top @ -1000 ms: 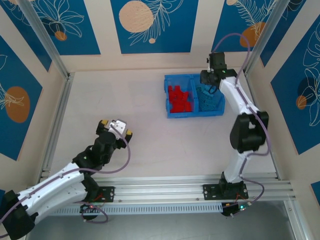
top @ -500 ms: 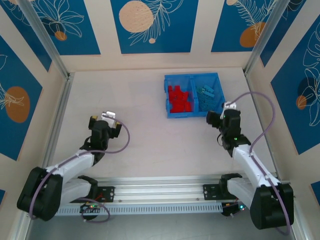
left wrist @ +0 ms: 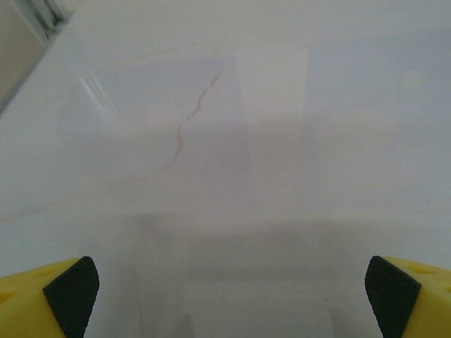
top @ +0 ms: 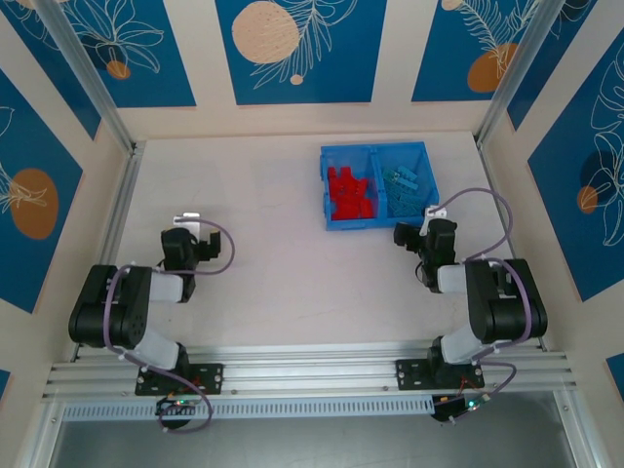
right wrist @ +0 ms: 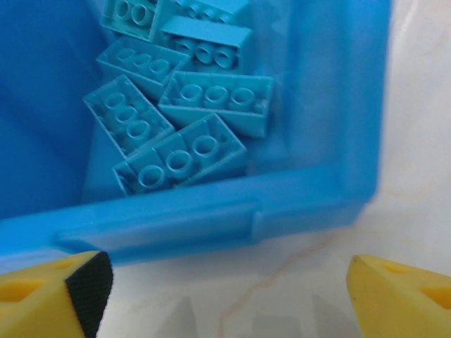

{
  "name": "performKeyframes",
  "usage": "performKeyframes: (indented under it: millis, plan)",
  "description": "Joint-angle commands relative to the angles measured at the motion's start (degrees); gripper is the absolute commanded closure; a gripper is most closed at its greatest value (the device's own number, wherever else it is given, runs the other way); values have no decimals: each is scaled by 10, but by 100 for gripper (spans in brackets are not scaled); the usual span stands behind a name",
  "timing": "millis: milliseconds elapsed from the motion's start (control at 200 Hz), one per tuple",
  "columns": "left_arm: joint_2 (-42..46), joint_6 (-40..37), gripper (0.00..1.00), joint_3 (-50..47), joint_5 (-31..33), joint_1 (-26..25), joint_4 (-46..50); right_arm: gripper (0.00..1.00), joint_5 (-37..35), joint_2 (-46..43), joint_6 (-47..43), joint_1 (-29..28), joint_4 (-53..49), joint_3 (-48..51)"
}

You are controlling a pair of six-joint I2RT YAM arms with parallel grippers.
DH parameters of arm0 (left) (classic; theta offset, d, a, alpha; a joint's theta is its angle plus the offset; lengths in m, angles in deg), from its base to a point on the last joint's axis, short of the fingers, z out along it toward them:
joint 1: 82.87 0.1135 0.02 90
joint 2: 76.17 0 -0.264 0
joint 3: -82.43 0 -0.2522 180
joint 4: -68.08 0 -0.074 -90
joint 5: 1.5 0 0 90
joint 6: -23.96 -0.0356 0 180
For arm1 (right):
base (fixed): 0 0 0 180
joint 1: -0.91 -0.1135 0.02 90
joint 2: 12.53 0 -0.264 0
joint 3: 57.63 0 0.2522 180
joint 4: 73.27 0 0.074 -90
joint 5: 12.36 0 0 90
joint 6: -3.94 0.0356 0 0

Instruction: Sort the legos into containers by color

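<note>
The blue bin (top: 374, 224) sits at the back right of the table, split into two containers. Red legos (top: 349, 193) lie piled in its left container and light blue legos (top: 405, 182) in its right one. In the right wrist view several light blue legos (right wrist: 184, 120) lie behind the bin's near wall (right wrist: 211, 215). My right gripper (top: 417, 232) (right wrist: 229, 299) hovers just in front of that wall, open and holding nothing. Far to the left, my left gripper (top: 191, 232) (left wrist: 232, 299) is open over bare table.
Both arms are folded back close to their bases at the near edge. Metal rails (top: 112, 229) run along the table's left and right sides, with patterned walls behind. The pale table top (top: 283, 263) lies between the two grippers.
The right arm pulled back from over the bin's right container to just in front of it, and its gripper opened. The left arm folded back toward the left.
</note>
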State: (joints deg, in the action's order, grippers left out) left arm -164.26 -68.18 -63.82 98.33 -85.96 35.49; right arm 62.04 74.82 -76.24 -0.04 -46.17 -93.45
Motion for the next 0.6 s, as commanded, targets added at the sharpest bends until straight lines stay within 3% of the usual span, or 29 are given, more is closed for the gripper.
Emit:
performKeyframes:
  millis: [0, 15, 65, 130, 210, 595]
  plan:
    - [3, 20, 0, 14, -55, 5, -36, 5, 56, -1, -6, 17, 123, 17]
    - [3, 19, 0, 15, -54, 4, -37, 0, 54, 0, -7, 16, 126, 18]
    - [1, 19, 0, 14, -53, 4, -42, 1, 23, -7, -12, 3, 72, -1]
    - [1, 15, 0, 13, -51, 1, -44, 0, -9, 2, -29, -17, 90, -1]
    - [0, -8, 0, 37, -102, -2, -1, 1, 12, -1, -24, -7, 81, -4]
    - [2, -7, 0, 35, -103, -1, -3, 1, 17, 0, -24, -7, 75, -7]
